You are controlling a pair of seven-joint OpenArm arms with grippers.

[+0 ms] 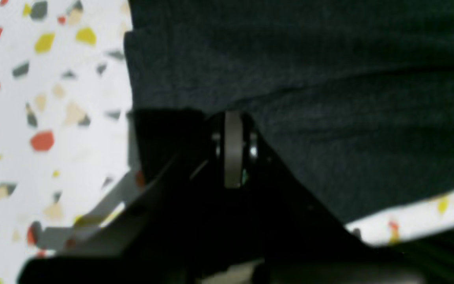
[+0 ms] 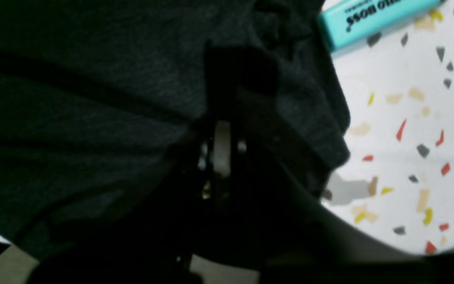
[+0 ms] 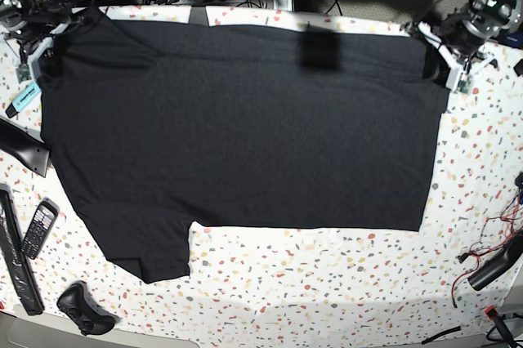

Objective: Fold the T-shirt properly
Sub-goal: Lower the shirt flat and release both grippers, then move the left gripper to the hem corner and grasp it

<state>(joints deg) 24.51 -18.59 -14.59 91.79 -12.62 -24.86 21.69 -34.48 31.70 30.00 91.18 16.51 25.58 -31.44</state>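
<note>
Both claws are clamped down and both have cloth in them. The left gripper [image 3: 451,58] sits at the far corner of the table [image 3: 343,283] on the base view's right, its jaws pinched tight on the edge of the T-shirt [image 3: 245,136]; from the left wrist camera the left gripper [image 1: 233,118] shows no gap at all, dark fabric bunched right at its tip. Across the table, the right gripper [image 3: 45,46] has the opposite far corner, and in the right wrist view the right gripper [image 2: 221,126] is buried in folds of the black T-shirt [image 2: 93,98], closed hard on the material. The shirt itself lies spread flat and plain side up over the speckled tabletop, one short sleeve poking toward the near edge on the base view's left. A turquoise marker [image 2: 369,19] lies just beside the bunched cloth near the right claw. A mobile phone [image 3: 38,229] rests on the table well apart from the shirt.
</note>
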